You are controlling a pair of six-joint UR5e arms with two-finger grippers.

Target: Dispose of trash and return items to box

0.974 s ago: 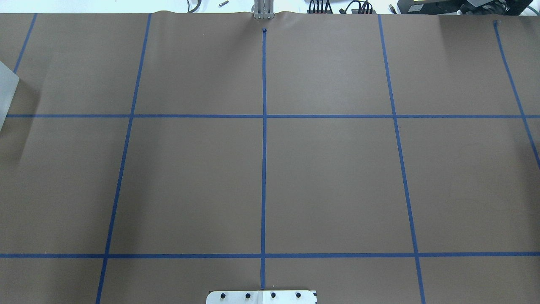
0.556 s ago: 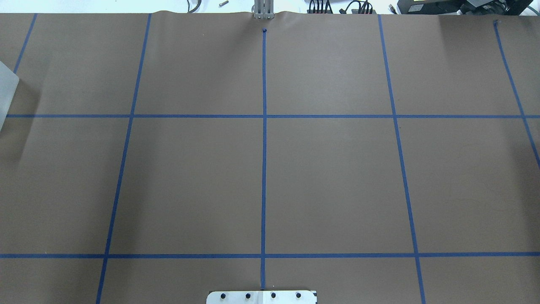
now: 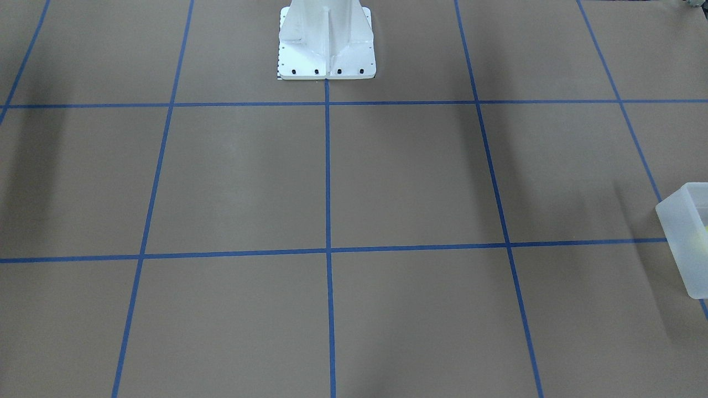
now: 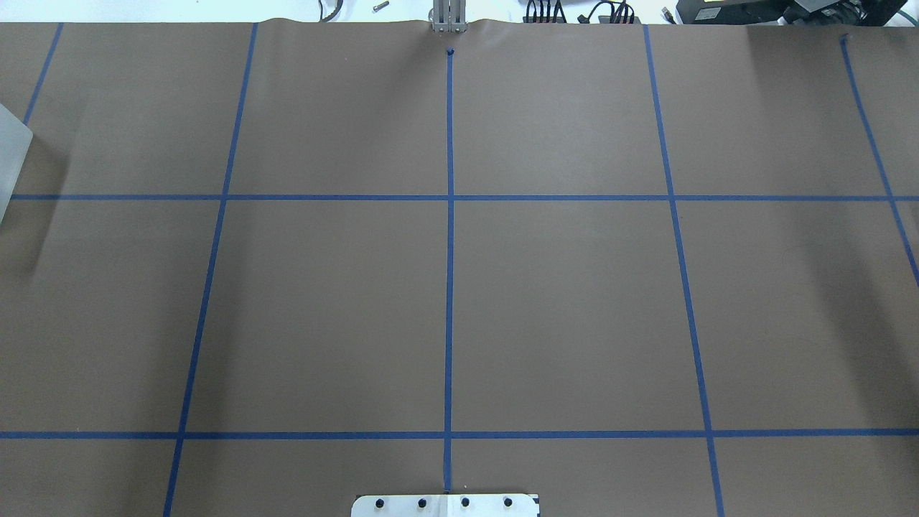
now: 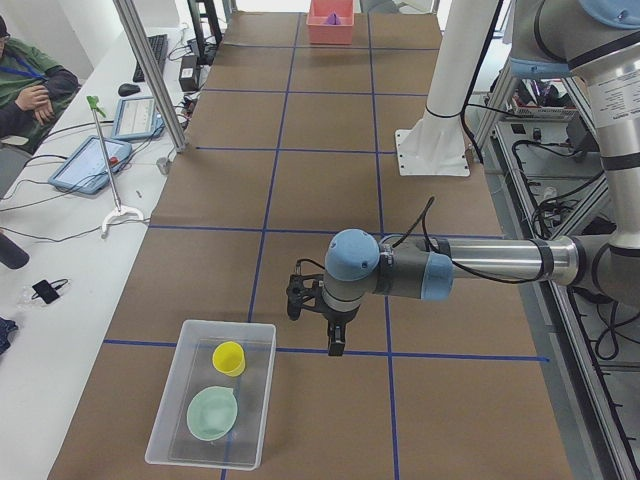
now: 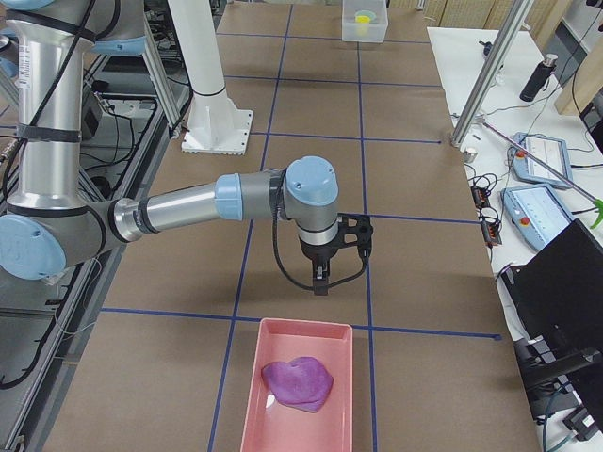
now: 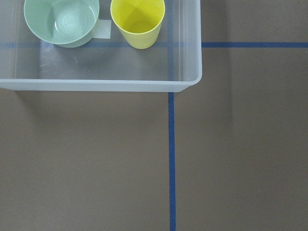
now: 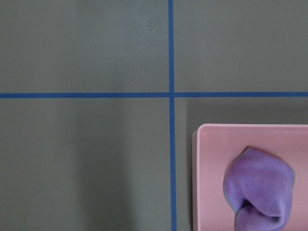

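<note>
The yellow cup (image 7: 137, 21) and the mint-green bowl (image 7: 61, 20) stand upright just beside each other, not touching, inside the box (image 7: 96, 85). In the left side view the box lies at about 8 o'clock from the left gripper (image 5: 336, 342), near it. The pink tray (image 6: 259, 414) with 1 purple cloth (image 6: 300, 386) lies at 6 o'clock from the right gripper (image 6: 321, 282). For both grippers I cannot tell if the jaws are apart or together.
</note>
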